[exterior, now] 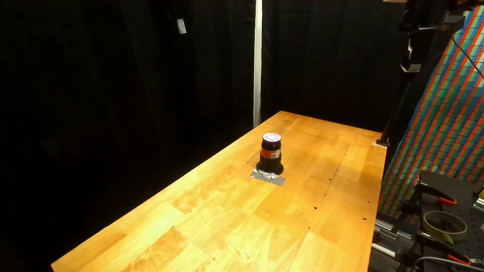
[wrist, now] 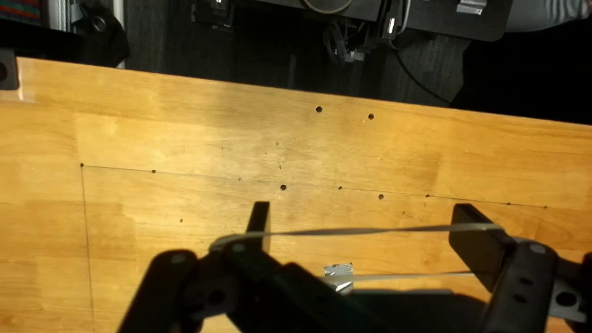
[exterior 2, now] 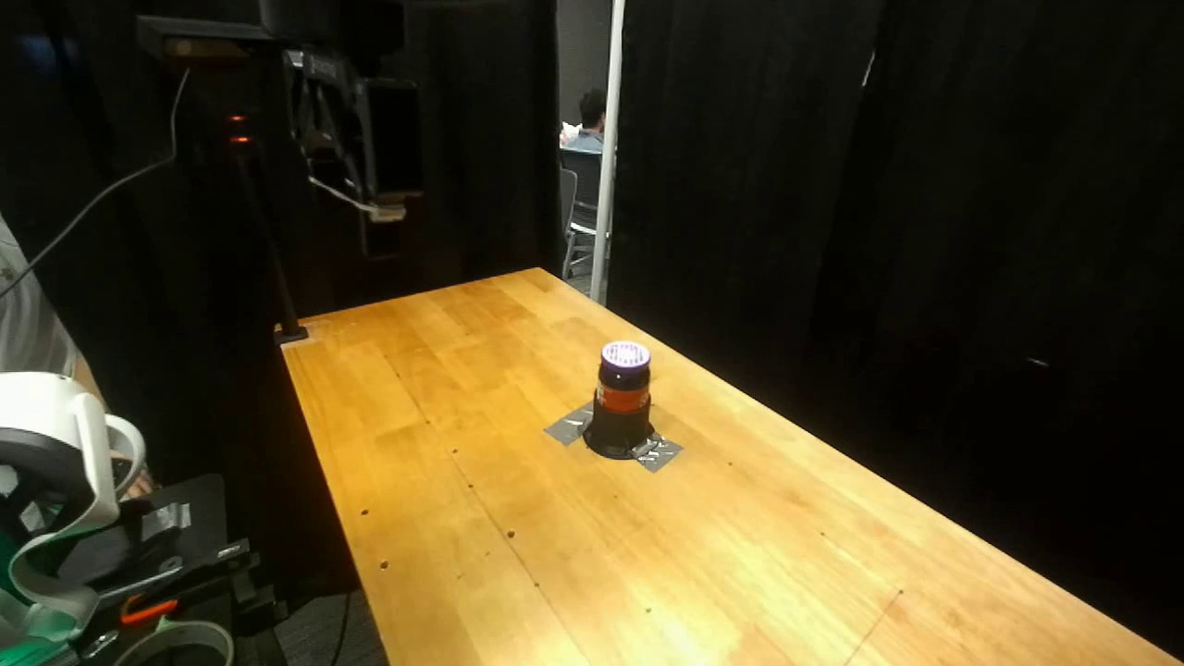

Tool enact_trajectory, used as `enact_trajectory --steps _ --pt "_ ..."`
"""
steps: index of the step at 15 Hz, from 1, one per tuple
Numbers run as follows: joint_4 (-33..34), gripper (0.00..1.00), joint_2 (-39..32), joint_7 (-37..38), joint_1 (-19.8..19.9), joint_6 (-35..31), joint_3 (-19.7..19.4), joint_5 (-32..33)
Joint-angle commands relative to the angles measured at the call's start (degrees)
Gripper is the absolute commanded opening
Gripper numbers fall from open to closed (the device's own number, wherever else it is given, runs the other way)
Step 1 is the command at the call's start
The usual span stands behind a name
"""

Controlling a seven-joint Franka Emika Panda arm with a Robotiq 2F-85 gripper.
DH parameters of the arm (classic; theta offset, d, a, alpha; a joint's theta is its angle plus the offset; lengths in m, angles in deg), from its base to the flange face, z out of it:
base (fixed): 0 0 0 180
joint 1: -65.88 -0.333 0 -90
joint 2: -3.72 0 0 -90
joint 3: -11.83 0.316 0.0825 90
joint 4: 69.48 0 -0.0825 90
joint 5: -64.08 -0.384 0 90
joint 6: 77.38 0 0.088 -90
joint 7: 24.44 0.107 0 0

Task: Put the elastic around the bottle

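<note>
One bottle (exterior: 271, 146) wears an orange label (exterior: 269, 153); lid lettering (exterior: 272, 137) illegible.

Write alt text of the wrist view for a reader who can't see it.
A thin elastic is stretched around the robot's wide-open jaws, over a wooden table dotted with small dark holes. A piece of silver tape on the table shows between the jaws, crossed by one strand.

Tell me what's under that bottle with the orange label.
Below the bottle, both exterior views show a black flared base, with grey tape at its edge on the wooden table. The bottle's bottom and the table directly under the base are covered, so unseen.
</note>
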Motion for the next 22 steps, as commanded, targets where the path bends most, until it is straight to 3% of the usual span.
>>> enact_trajectory --steps 1,6,9,13,16,22 --pt "10.0 1.00 -14.0 4.1 -0.3 1.5 4.3 3.4" --pt "22.1 1.00 -31.8 4.8 -1.0 -1.3 6.8 5.7" --pt "29.0 1.00 -41.5 5.3 -1.4 -10.3 6.6 4.4" --pt "38.0 1.00 -53.2 6.2 -2.5 -22.1 6.0 7.4" --pt "42.8 1.00 -59.4 6.7 -3.2 -26.5 5.1 9.4" --pt "48.6 1.00 -66.9 6.1 -3.1 -27.1 4.3 8.4"
